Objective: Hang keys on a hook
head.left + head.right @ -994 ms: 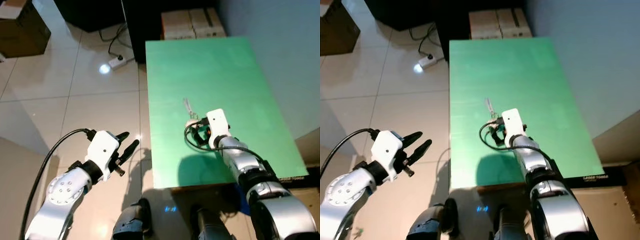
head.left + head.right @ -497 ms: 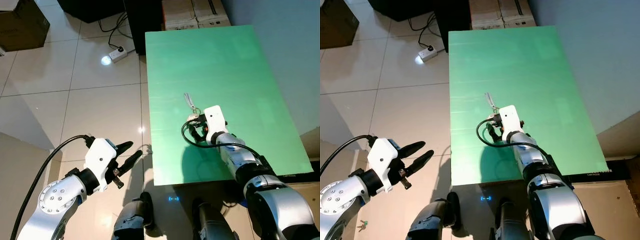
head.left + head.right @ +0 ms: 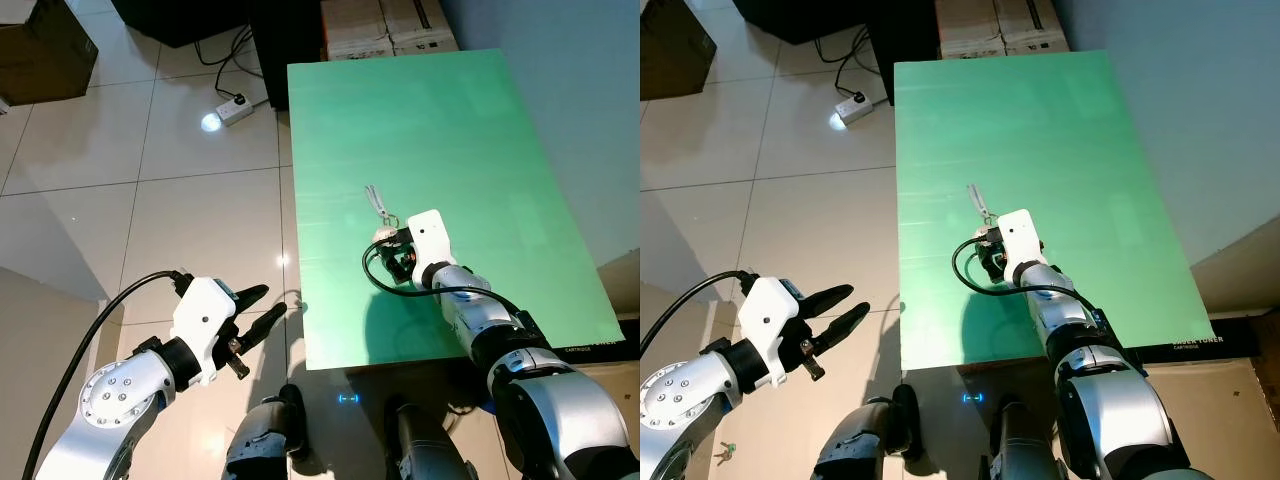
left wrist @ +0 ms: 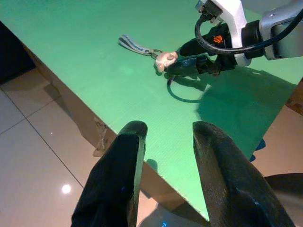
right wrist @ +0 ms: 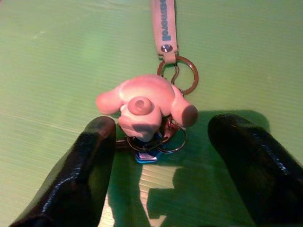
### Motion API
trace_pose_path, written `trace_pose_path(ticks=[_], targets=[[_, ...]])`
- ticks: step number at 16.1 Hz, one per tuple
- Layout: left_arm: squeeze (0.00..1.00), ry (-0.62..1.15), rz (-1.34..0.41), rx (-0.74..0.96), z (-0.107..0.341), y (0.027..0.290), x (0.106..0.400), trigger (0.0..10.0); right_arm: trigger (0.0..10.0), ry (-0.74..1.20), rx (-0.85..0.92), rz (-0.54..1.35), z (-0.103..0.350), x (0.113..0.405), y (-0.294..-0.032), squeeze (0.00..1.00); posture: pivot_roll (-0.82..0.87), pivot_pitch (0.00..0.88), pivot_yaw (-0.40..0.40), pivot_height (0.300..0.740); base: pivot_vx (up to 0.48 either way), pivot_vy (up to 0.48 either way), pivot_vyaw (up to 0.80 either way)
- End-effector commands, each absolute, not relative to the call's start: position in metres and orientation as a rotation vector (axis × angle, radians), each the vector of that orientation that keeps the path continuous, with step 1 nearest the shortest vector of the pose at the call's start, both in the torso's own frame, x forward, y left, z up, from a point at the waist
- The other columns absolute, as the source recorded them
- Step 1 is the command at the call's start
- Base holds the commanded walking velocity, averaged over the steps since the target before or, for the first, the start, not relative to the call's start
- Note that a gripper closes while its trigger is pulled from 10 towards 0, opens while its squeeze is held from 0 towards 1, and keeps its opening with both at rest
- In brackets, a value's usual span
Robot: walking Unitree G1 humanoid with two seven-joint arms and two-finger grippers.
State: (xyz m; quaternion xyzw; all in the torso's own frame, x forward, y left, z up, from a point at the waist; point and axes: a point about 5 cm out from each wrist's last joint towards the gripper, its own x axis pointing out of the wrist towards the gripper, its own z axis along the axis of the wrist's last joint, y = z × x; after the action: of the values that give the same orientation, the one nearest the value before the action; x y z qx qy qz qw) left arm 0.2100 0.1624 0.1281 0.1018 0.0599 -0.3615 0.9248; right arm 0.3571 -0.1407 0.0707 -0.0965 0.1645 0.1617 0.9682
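Note:
A bunch of keys [image 5: 152, 137] with a pink figure charm [image 5: 144, 105] and a grey strap [image 3: 376, 199] lies flat on the green table [image 3: 470, 150]. My right gripper [image 5: 163, 161] rests low over the table with its two black fingers open on either side of the charm and key rings. One finger [image 5: 90, 165] is close to the rings; the other finger [image 5: 248, 163] stands well apart. My left gripper [image 3: 255, 312] hangs open over the floor, left of the table's near corner, with nothing in it.
A white power strip [image 3: 232, 108] with cables lies on the tiled floor to the left of the table. Cardboard boxes [image 3: 388, 22] stand behind the table's far end. A blue-grey wall [image 3: 570, 90] runs along the table's right side.
The head camera has shifted, so the scene sits higher in the picture. My right gripper stays at the keys. The left arm has shifted slightly.

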Motion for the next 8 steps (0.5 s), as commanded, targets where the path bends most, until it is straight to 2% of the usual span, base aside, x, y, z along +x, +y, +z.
trace_pose_path(ticks=[1, 8], targets=[[0.0, 0.137, -0.759, 0.212, 0.1269, 0.1612, 0.2043, 10.0, 0.0, 0.352, -0.197, 0.343, 0.0643, 0.3531, -0.1397, 0.0, 0.1, 0.319, 0.086, 0.74, 0.0, 0.0, 0.0], [0.0, 0.142, -0.763, 0.21, 0.1248, 0.16, 0.2039, 10.0, 0.0, 0.352, -0.19, 0.353, 0.0626, 0.3514, -0.1415, 0.0, 0.09, 0.317, 0.089, 0.74, 0.0, 0.0, 0.0]])
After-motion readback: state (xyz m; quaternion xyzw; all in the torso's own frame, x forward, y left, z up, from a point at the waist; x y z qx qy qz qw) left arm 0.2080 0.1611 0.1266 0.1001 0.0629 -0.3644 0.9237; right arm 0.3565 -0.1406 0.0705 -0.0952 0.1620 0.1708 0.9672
